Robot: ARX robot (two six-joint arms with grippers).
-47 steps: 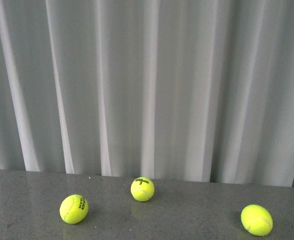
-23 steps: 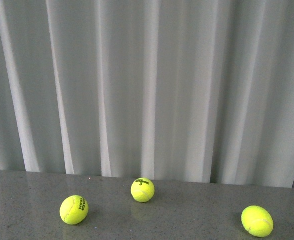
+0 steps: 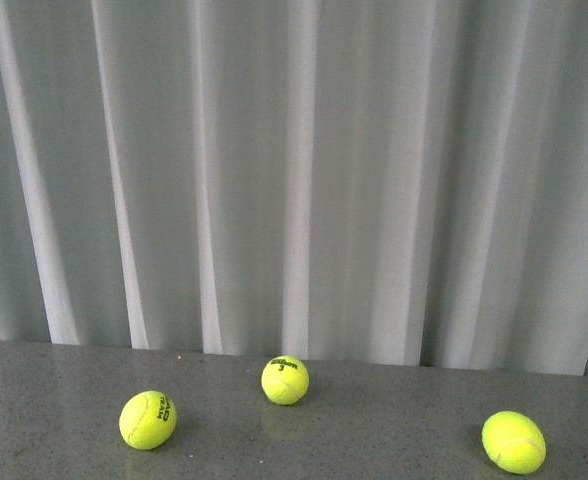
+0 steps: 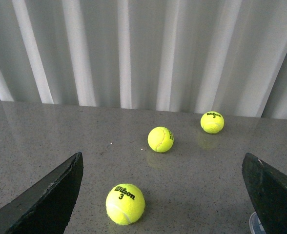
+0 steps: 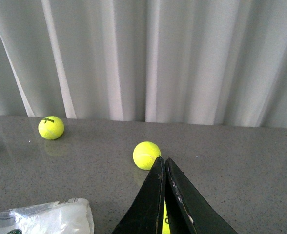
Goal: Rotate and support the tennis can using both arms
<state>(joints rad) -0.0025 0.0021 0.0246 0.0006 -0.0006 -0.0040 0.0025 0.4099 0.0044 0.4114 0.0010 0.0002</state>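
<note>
jaws pressed together, a tennis ball (image 5: 146,155) just beside their tips on grey table (image 5: 241,161).

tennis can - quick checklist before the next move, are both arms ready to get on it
1. Tennis can located: cannot tell. Only part of it shows, at the edge of the right wrist view, and the front view misses it.
2. Left claw open: ok, fingers wide apart.
3. Right claw open: not ok, fingers pressed together.
4. Either claw on the can: not ok, neither holds it.
5. Tennis balls out of the way: cannot tell. Five lie loose on the table, and one is close in front of the left claw.
</note>
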